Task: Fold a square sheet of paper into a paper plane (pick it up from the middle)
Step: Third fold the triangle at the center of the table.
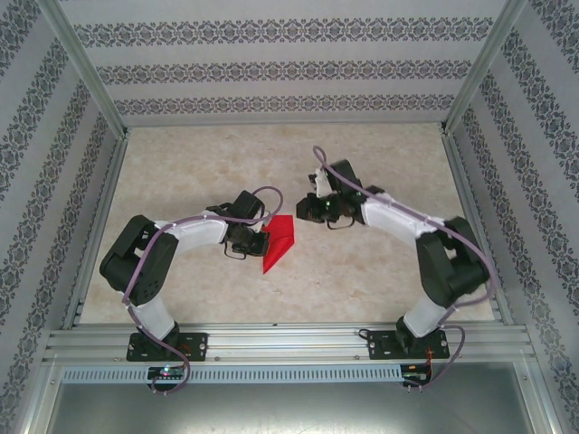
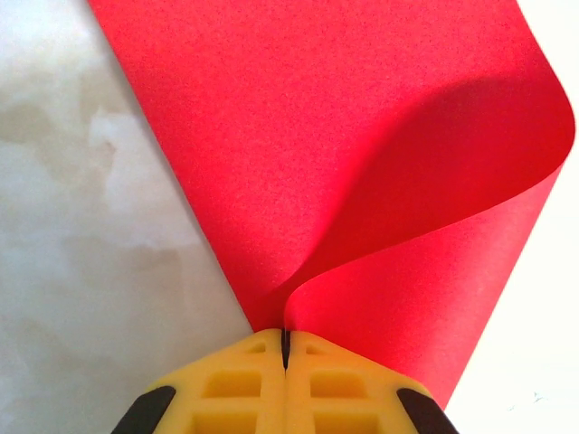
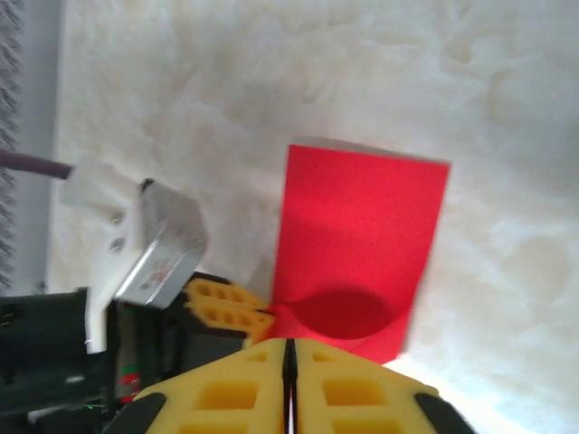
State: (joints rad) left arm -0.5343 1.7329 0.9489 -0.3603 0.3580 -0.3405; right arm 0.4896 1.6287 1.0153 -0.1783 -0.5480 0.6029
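At the near edge, the two arm bases are bolted on an aluminium rail [image 1: 289, 339], the left one on the left side. From there both arms bend toward the middle of the table [image 1: 389, 280], which has a pale, marble-like surface.

The left gripper [image 2: 284, 348] is fully closed, and its yellow fingers pinch the square sheet of paper [image 2: 344, 136] at one edge. In the left wrist view the red sheet leaves the fingertips in two layers. One layer spreads away to the left. The other rises and bends over in a soft curve on the right side, not pressed into a sharp crease. In the top view the sheet is near the middle of the table, just to the right of the left gripper, and it looks like a narrow slanted shape.

The right gripper [image 3: 289, 354] is almost closed: its two yellow fingers are coming together with nothing between them. It is close to the far end of the sheet. In the right wrist view the sheet lies past its fingertips, and the left gripper holds the sheet's near left corner.

Farther away, the table ends at walls [image 1: 271, 72] with grey patterned stripes.
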